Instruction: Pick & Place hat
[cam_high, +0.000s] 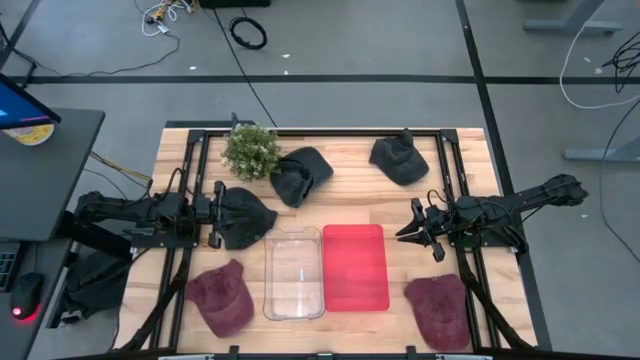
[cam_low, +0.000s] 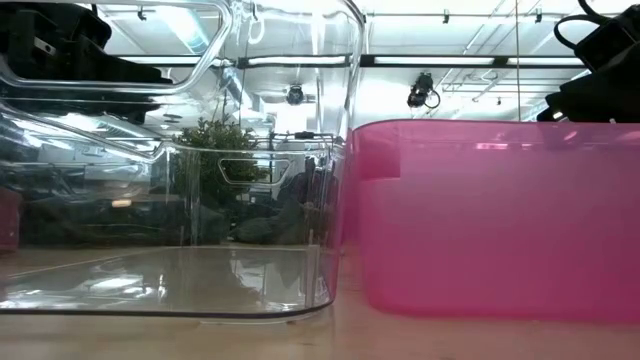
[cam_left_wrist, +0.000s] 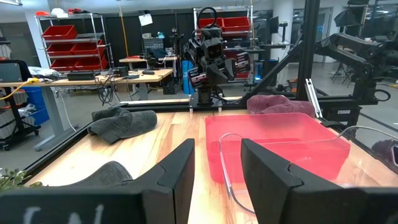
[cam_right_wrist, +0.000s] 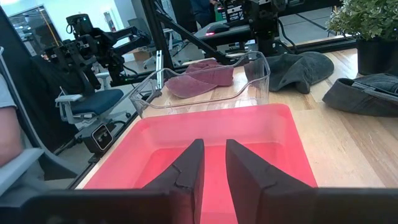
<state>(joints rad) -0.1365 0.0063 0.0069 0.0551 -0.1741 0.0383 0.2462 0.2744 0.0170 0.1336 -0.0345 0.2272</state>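
Several hats lie flat on the wooden table. A dark hat (cam_high: 250, 215) sits right by my left gripper (cam_high: 216, 214), and its edge (cam_left_wrist: 106, 177) shows beside my open left fingers (cam_left_wrist: 217, 174); I see no touch. Two more dark hats (cam_high: 300, 176) (cam_high: 398, 158) lie toward the far edge, and maroon hats (cam_high: 222, 298) (cam_high: 440, 310) lie near the front corners. My right gripper (cam_high: 408, 228) hovers at the red bin's right side, its fingers (cam_right_wrist: 214, 165) a narrow gap apart, over bare wood.
A clear bin (cam_high: 294, 272) and a red bin (cam_high: 354, 266) stand side by side at the table's middle front. A potted plant (cam_high: 250, 150) stands at the far left. Black frame rails (cam_high: 470, 260) run along the table's sides. Bare wood shows between the far hats and the bins.
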